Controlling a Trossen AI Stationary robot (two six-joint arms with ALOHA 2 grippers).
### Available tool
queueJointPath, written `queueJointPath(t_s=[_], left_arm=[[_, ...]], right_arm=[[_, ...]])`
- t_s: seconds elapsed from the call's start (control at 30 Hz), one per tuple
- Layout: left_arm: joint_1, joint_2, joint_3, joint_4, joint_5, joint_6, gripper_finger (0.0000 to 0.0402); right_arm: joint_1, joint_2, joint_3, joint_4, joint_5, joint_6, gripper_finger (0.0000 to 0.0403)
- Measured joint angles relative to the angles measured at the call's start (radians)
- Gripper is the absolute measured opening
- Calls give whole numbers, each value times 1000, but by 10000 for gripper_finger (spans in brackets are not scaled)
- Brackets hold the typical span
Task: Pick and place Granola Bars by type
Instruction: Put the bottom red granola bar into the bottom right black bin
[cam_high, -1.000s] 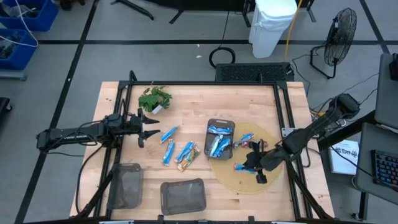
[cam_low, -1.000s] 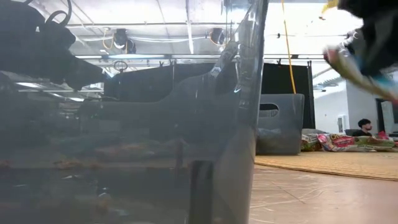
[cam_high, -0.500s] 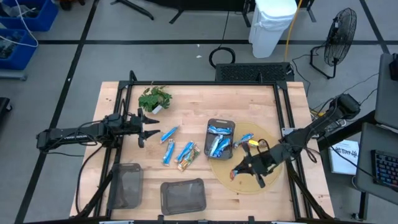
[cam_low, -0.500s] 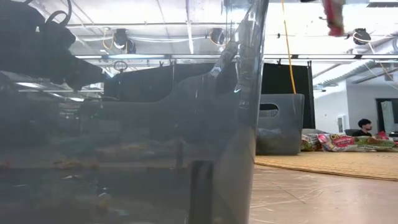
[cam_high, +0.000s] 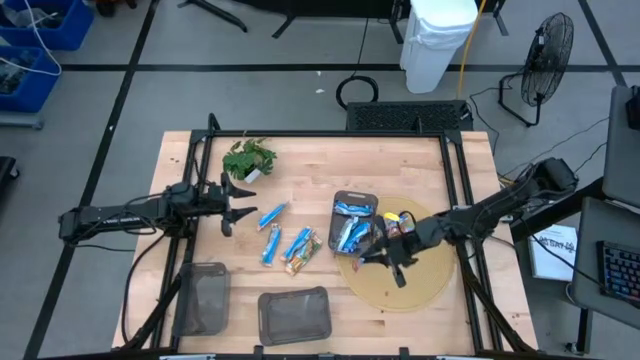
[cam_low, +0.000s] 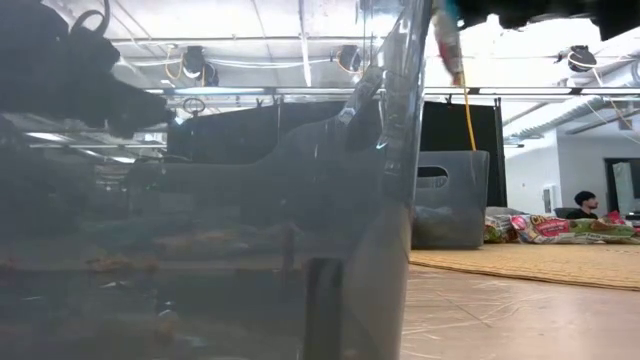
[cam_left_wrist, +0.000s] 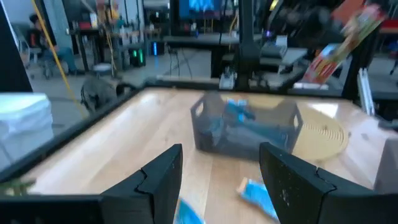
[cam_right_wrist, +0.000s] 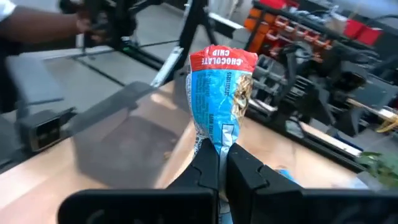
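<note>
- Near table edge, high view: two empty dark mesh trays, one (cam_high: 204, 312) at the left corner, one (cam_high: 294, 314) just right of it.
- Round woven mat (cam_high: 415, 290) lies right of centre on the wooden table (cam_high: 320, 160).
- Right claw (cam_high: 385, 251) hangs over the mat's left rim, just beside the filled mesh tray (cam_high: 354, 222). Right wrist view: fingers (cam_right_wrist: 205, 171) pinched tight on the lower end of one granola bar (cam_right_wrist: 219, 96), held upright; wrapper blue and white with a red top band reading "CHOCOLATE CHIP".
- Same bar seen in the left wrist view (cam_left_wrist: 339, 43), raised above the table, beyond the filled tray (cam_left_wrist: 246, 127).
- Filled tray holds several blue-wrapped bars (cam_high: 349, 232); more wrappers (cam_high: 400, 220) lie on the mat just right of it.
- Loose bars mid-table, left of the filled tray: a blue pair (cam_high: 283, 245), a brown/green one (cam_high: 304, 253) touching them, and one blue bar (cam_high: 270, 215) nearer the left arm.
- Left claw (cam_high: 236, 203) waits above the table's left side, fingers (cam_left_wrist: 158, 180) spread apart, nothing between them; the blue bar lies just beside it.
- Green plant sprig (cam_high: 248, 158) sits toward the far left of the table.
- Low view: mostly blocked by a dark translucent tray wall (cam_low: 200, 220); a person's head (cam_low: 587, 203) shows far off in the room.
</note>
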Motion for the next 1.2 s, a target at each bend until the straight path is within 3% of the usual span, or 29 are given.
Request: queueJointPath(t_s=[0.23, 0.47, 0.6, 0.73, 0.87, 1.2], left_arm=[[0, 0, 0, 134, -4, -69, 216], [0, 3, 0, 186, -126, -161, 216], [-3, 52, 0, 306, -108, -200, 216], [-33, 162, 0, 441, -99, -186, 216], [-61, 317, 17, 559, -157, -116, 216], [-113, 732, 270, 574, -174, 70, 216]], right_arm=[[-154, 54, 1, 121, -192, 64, 1], [-284, 132, 2, 258, -297, 56, 2], [-332, 177, 12, 310, -326, 45, 2], [-377, 224, 51, 319, -326, 11, 3], [-419, 279, 110, 323, -326, -10, 3], [-462, 379, 215, 323, -324, -14, 3]])
